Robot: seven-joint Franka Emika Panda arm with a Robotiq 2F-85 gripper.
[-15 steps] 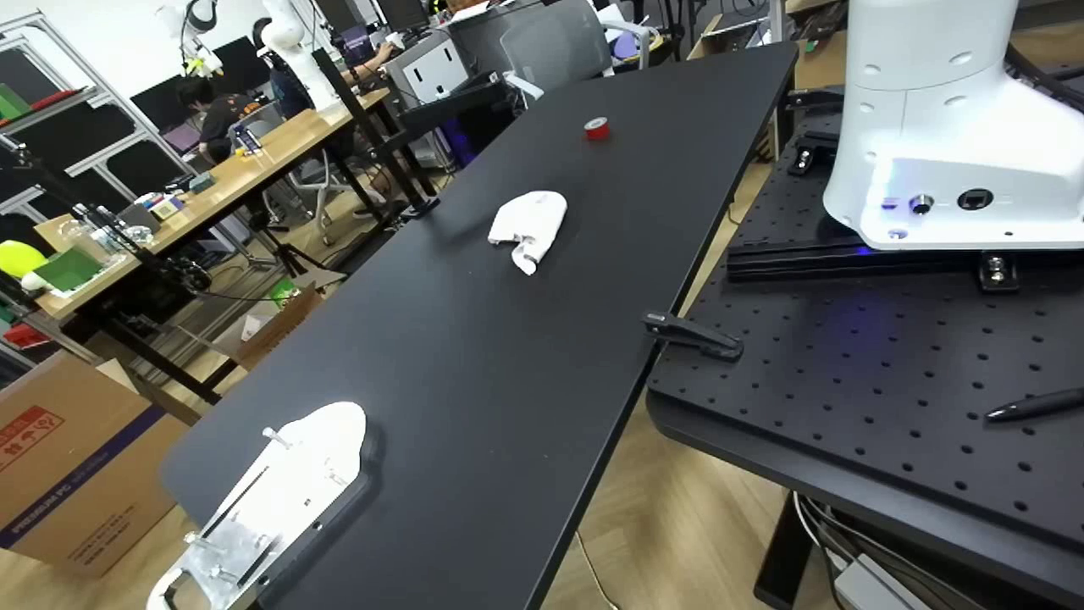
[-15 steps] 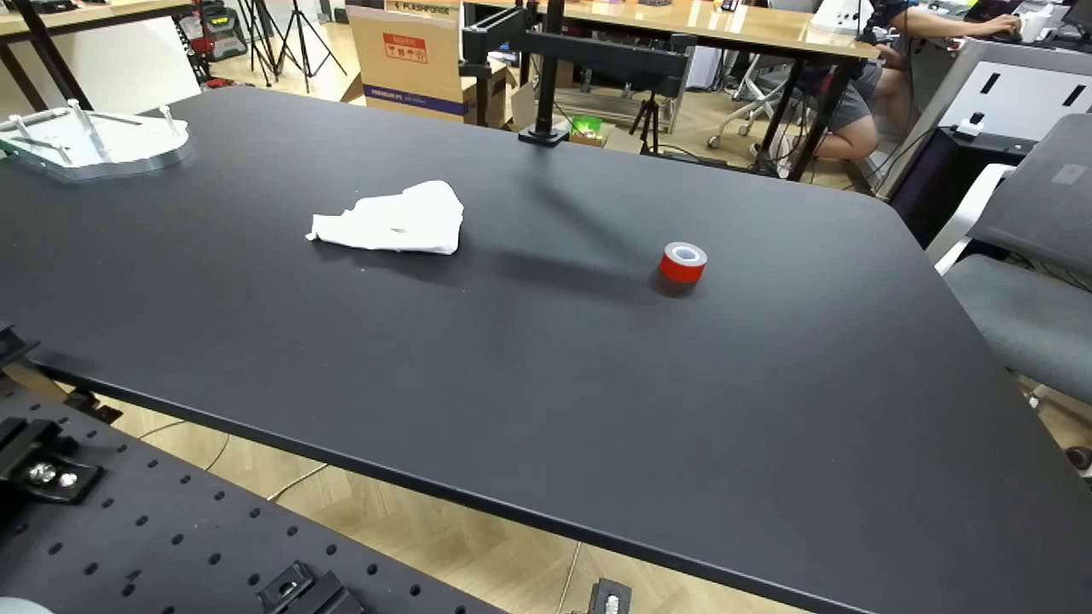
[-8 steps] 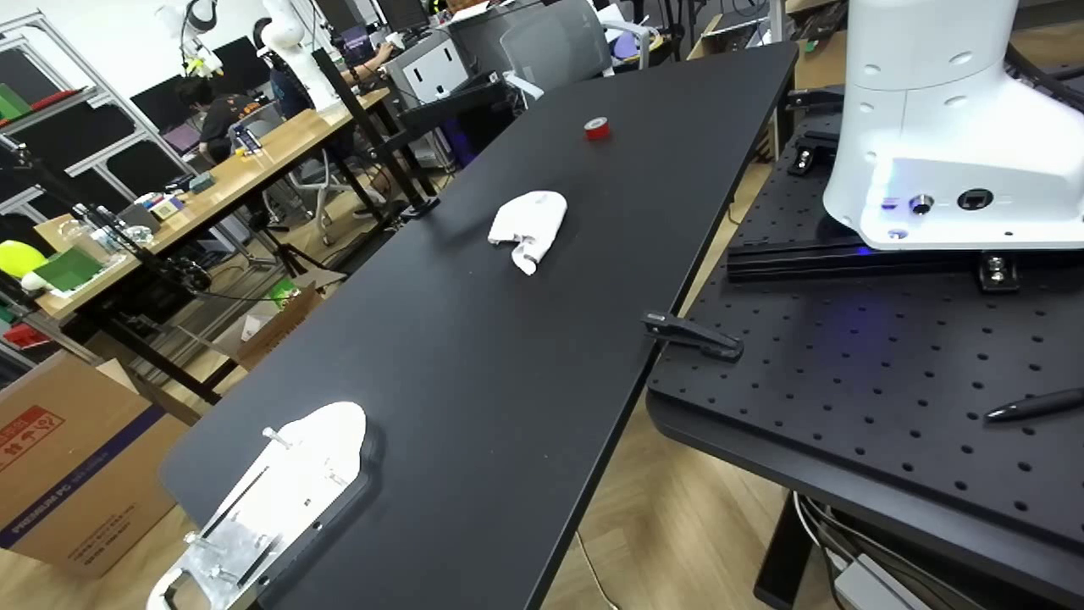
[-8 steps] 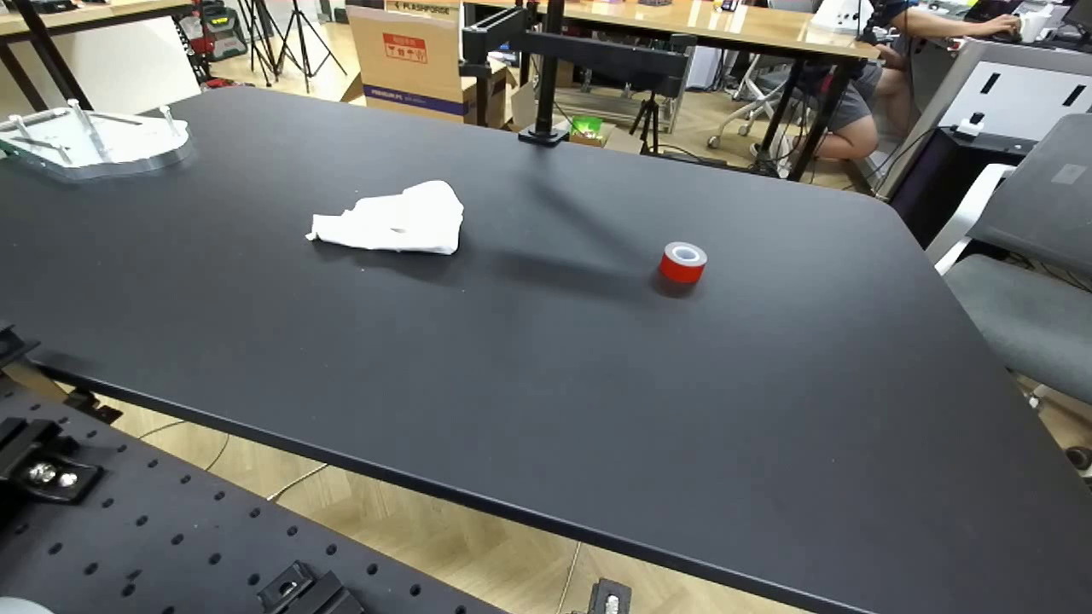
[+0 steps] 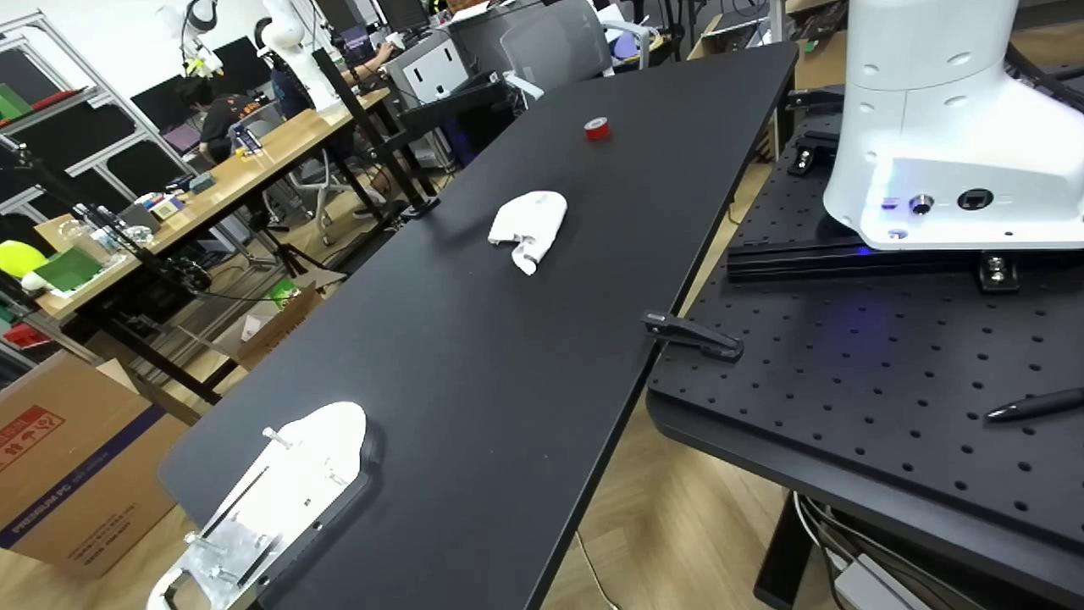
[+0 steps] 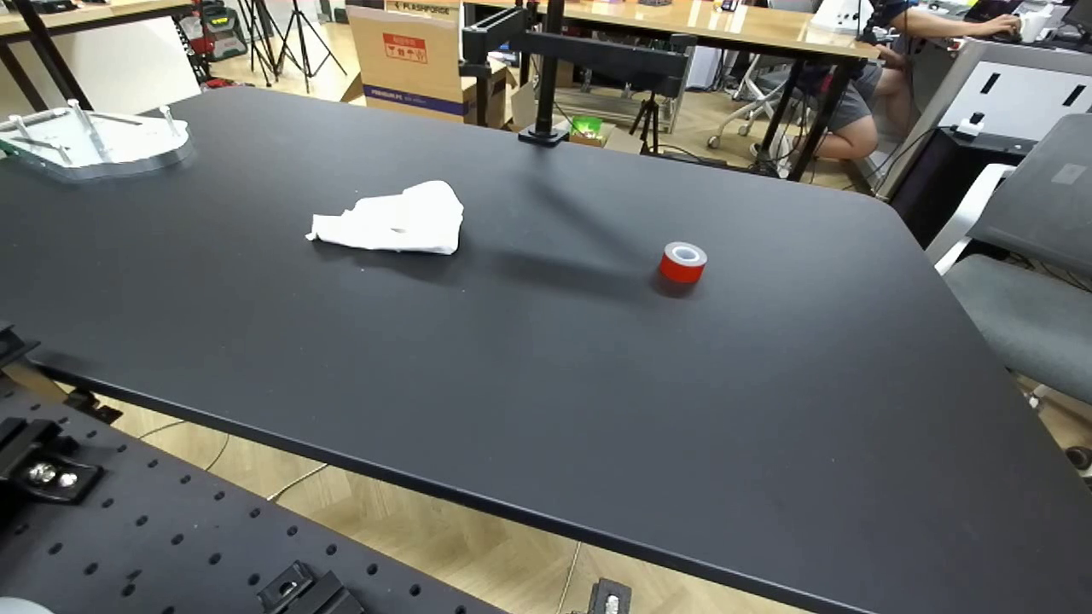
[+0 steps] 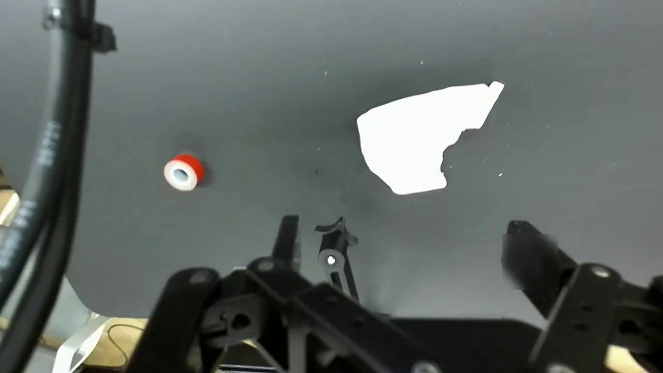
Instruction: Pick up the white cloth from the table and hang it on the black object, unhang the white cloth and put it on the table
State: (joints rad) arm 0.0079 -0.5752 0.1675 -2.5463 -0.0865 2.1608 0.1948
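White cloth, one creased piece widening from a narrow tip at nine o'clock to a broad end at three, lies in an exterior view on the dark desk, with one black stand toward two o'clock, one red tape roll toward three, the jaws apart.

the cloth looks matt, the table smooth and mostly matt, the box cardboard.

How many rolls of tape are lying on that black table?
1: the red tape roll sits on the black table between the white cloth and the gray office chair. No others show, though each view cuts off part of the table.
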